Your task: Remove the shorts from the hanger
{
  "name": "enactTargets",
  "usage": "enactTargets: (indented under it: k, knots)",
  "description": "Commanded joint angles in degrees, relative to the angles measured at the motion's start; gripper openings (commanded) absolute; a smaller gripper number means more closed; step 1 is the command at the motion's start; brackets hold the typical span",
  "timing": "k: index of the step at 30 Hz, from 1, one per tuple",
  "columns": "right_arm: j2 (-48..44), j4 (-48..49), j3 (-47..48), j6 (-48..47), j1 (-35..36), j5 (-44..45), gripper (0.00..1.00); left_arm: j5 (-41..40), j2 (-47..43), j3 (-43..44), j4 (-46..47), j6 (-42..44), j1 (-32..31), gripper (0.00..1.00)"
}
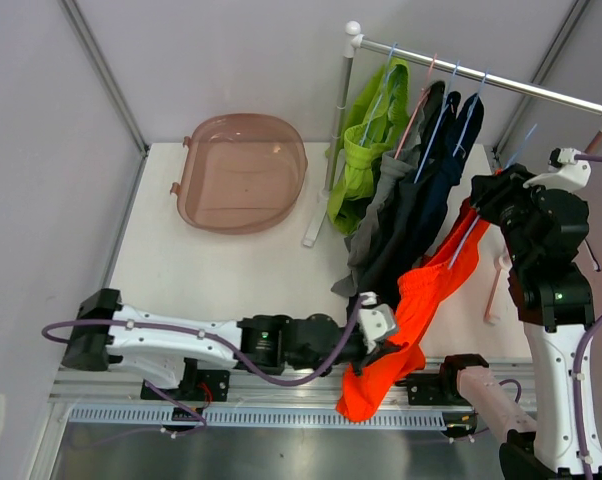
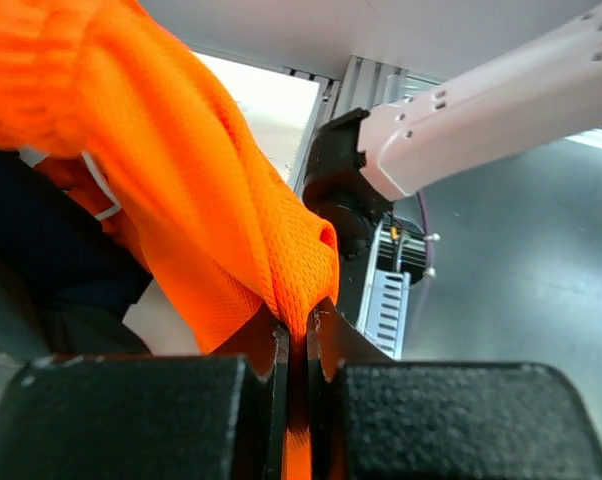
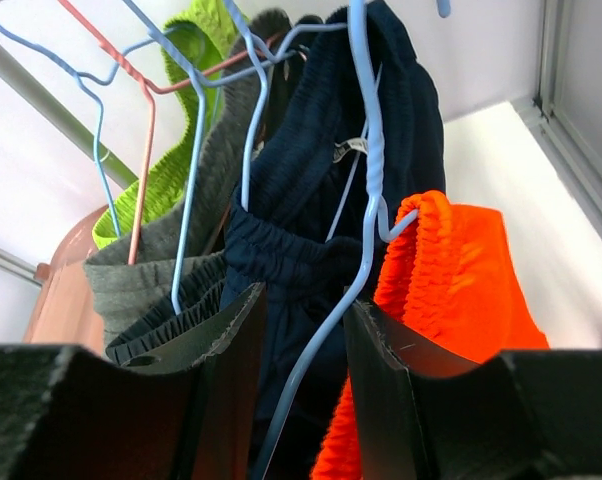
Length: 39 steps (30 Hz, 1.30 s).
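The orange shorts (image 1: 421,300) hang from a light-blue hanger (image 1: 468,232) and droop to the table's front edge. My left gripper (image 1: 386,330) is shut on a fold of the orange fabric (image 2: 181,180), pinched between the fingers (image 2: 301,325). My right gripper (image 1: 486,200) is closed on the blue hanger wire (image 3: 366,170) beside the orange waistband (image 3: 451,270). Lime green (image 1: 366,150), grey (image 1: 381,195), dark (image 1: 411,210) and navy (image 1: 446,170) shorts hang on the rail (image 1: 521,88). They also show in the right wrist view, navy (image 3: 311,200) nearest.
A translucent pink tub (image 1: 241,170) sits at the back left of the white table. The rack's white post (image 1: 333,130) stands behind the middle. A pink hanger (image 1: 496,290) lies at the right edge. Grey walls close in on both sides.
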Motion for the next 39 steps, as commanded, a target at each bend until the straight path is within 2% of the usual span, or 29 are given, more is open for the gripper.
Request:
enactTargets:
  k: [1, 3, 7, 8, 10, 11, 14, 17, 21, 24, 29, 34, 39]
  knots:
    - [-0.1, 5.5, 5.0, 0.1, -0.6, 1.2, 0.0, -2.3, 6.9, 8.7, 1.1, -0.7, 0.5, 0.0]
    - [-0.5, 2.8, 6.5, 2.7, -0.7, -1.5, 0.0, -3.8, 11.0, 14.7, -0.7, -1.6, 3.1, 0.0]
    - [-1.5, -4.2, 10.5, 6.6, -0.7, -6.2, 0.0, -2.4, 21.7, 28.7, -10.6, -5.8, 12.6, 0.0]
    - [-1.1, -6.1, 12.1, 7.0, -0.6, -8.4, 0.0, -1.9, 25.6, 34.9, -12.2, -6.0, 13.8, 0.0]
    - [0.3, -12.3, 19.2, 7.2, -0.6, -10.9, 0.0, -1.6, 29.6, 39.1, -16.2, -6.3, 16.5, 0.0]
    - [2.2, -14.7, 22.1, 7.1, -0.7, -11.5, 0.0, -1.5, 33.0, 44.8, -19.7, -6.4, 17.3, 0.0]
    - [4.3, -20.4, 31.0, 5.8, -0.7, -12.3, 0.0, -0.8, 35.2, 47.1, -22.0, -6.9, 18.6, 0.0]
    - [5.7, -20.9, 33.8, 3.8, -0.7, -9.2, 0.0, 1.8, 31.8, 39.8, -16.7, -8.9, 18.5, 0.0]
    - [8.6, -18.6, 33.1, 1.5, -0.6, -6.8, 0.0, 0.9, 20.5, 27.5, -15.5, -12.0, 16.7, 0.0]
    - [10.1, -16.2, 33.2, 0.9, -0.6, -4.1, 0.0, -2.1, 14.5, 23.8, -17.2, -11.9, 13.9, 0.0]
    - [13.9, -11.1, 33.3, 0.4, -0.7, -1.7, 0.0, -8.9, 2.3, 20.5, -25.7, -11.6, 9.3, 0.0]
    - [18.4, -7.2, 34.3, -1.7, -1.6, 0.4, 0.0, -12.3, -9.5, 17.7, -31.9, -11.8, 9.1, 0.0]
    - [21.7, -4.0, 34.9, -3.7, -5.5, 2.4, 0.0, -16.5, -17.1, 13.6, -34.4, -12.5, 9.1, 0.0]
